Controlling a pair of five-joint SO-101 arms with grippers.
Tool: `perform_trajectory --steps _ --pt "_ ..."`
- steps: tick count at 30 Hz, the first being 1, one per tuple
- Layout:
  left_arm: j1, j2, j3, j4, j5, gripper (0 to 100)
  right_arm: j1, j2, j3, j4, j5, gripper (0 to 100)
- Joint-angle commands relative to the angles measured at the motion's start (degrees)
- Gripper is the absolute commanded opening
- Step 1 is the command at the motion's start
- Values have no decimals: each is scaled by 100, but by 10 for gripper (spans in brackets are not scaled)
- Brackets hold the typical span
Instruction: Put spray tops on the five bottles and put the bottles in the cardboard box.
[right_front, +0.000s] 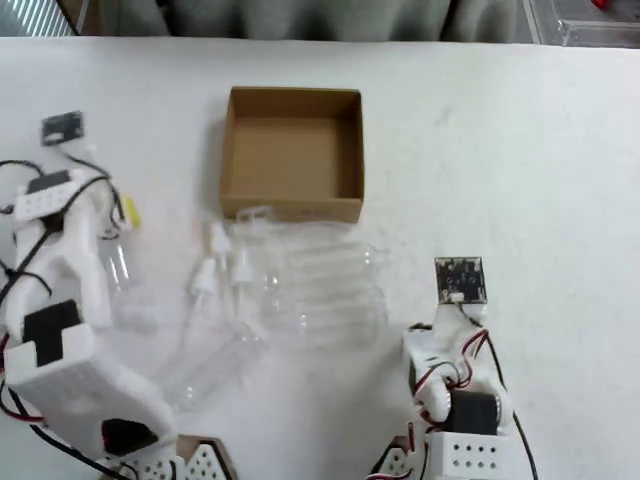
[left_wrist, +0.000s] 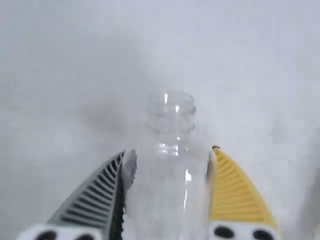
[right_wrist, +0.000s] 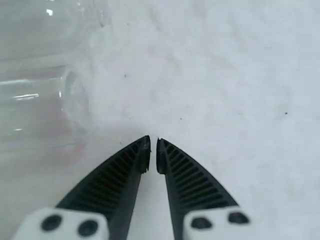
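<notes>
One clear bottle (left_wrist: 170, 117), its neck open, is pinched in our left hand (left_wrist: 170, 154). Our right hand (right_wrist: 153, 150) is closed tight, near more bottles (right_front: 325, 290) lying on the tabletop (right_front: 520, 150) by the cardboard box (right_front: 292, 208).

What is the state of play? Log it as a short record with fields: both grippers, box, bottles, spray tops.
left gripper: shut on bottle, whose neck is bare, no spray top
right gripper: shut, holding nothing, over the table
cardboard box: empty
loose bottles: lying clustered in front of the box, count unclear
spray tops: loose on the table beside the cluster
progress: no bottle in the box yet
</notes>
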Motion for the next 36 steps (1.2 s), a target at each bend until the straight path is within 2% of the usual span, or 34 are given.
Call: perform_trajectory --steps 1,3,6,8,14,27,36 --pt "-163 -259 -53 -246 281 80 145 -31 -343 -338 44 18" --pt "-154 -259 -53 -246 264 80 347 -31 -343 -822 114 18" --pt "-136 -259 -62 -246 264 80 330 -13 -413 -1578 897 18" --pt "-75 -242 -62 -246 264 80 -127 -4 -668 -1842 870 15" --pt "-75 -233 -70 -255 255 80 -1604 523 -2268 -1543 686 15" --pt "-84 -207 -9 -466 246 80 -3653 5596 -5767 -1578 -527 16" --pt "-84 127 -211 -571 246 81 -4488 8822 -7842 -1930 -589 18"
